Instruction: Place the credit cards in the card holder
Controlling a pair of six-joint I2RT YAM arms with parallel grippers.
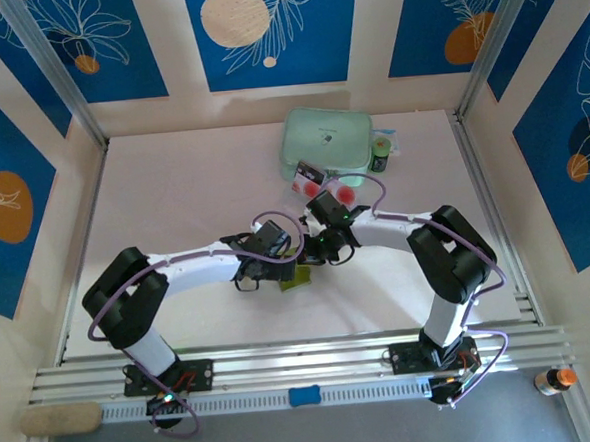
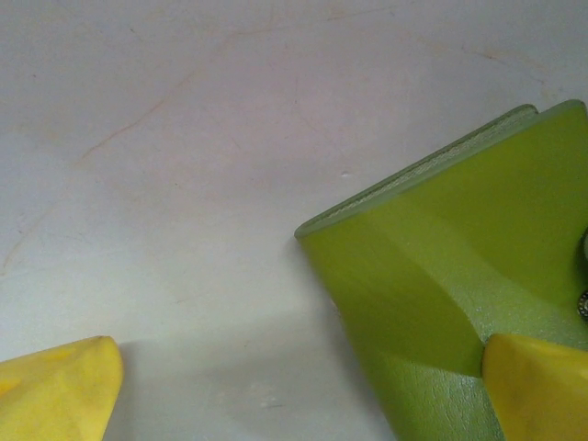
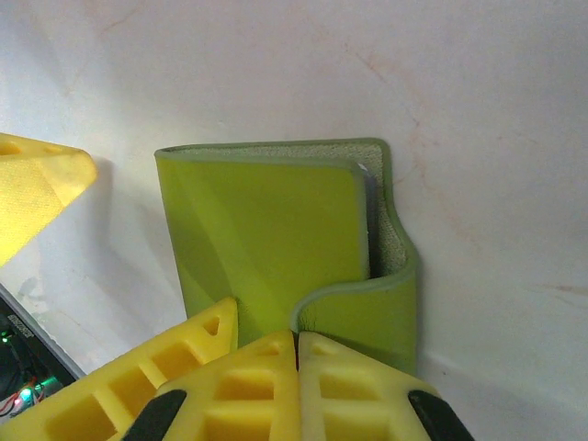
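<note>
My right hand (image 3: 296, 344), fingers shut together, is pressing at the flap of the card holder (image 3: 266, 230). My left hand (image 2: 301, 360) is standing wide over its corner on the bench (image 2: 184, 138). I'm aiming to spread it flat before fetching the credit cards (image 1: 345, 191) near the mint case (image 1: 325, 139).

1. This is a robotics lab work cell: a left arm (image 1: 188, 268) and a right arm (image 1: 406, 229) are bolted side by side to slotted aluminium rails (image 1: 304, 361) at the near edge of a plain white tabletop (image 1: 173, 188).
2. Aluminium posts (image 1: 56, 75) rise at the corners and frame the cell like a booth.
3. The wall panels (image 1: 263, 33) are a staged backdrop, blue with white leaf drawings and orange and cream discs, rather than room walls.
4. Purple cables (image 1: 105, 313) loop along both arms, and wiring shows at their bases.
</note>
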